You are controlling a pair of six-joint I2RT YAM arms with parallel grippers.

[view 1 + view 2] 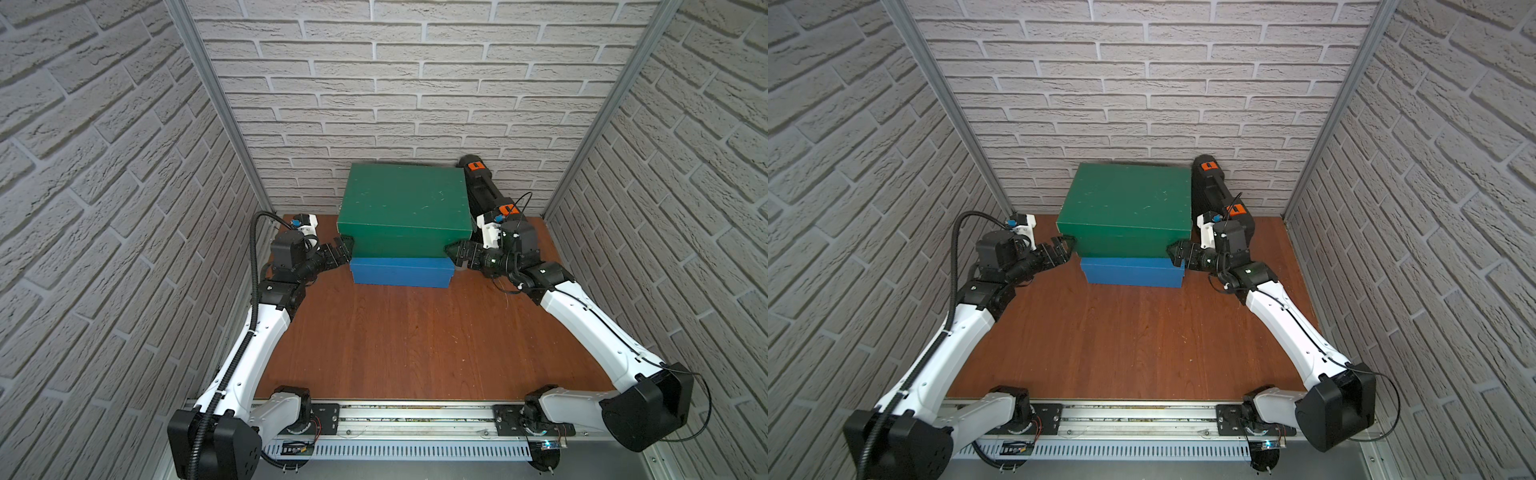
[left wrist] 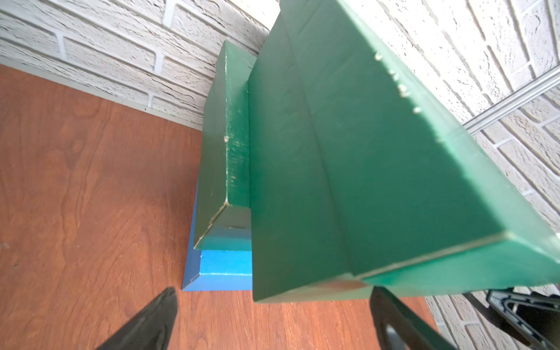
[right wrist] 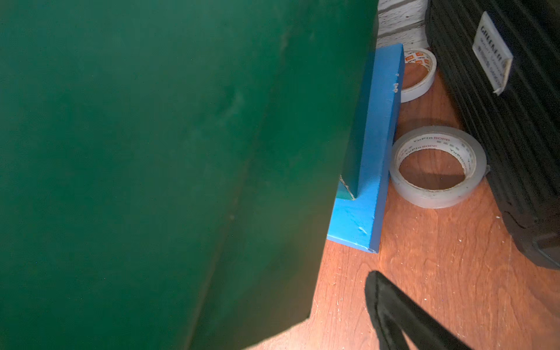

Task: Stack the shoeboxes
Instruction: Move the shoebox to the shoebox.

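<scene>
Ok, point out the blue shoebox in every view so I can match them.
Top view: blue shoebox at the bottom of the stack, near centre.
Top view: same spot, slightly left of centre.
Left wrist: a blue corner peeking out under the lower green shoebox.
Right wrist: a blue strip between the top green shoebox and the tape rolls.
Shared landmark: the top green shoebox, in all four.

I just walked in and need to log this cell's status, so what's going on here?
Both arms are handling the top green shoebox: the left gripper and the right gripper, jaws open, sit against its opposite ends. It seems held above a second green shoebox that sits on the blue shoebox, so the stack is not finished yet.
</scene>
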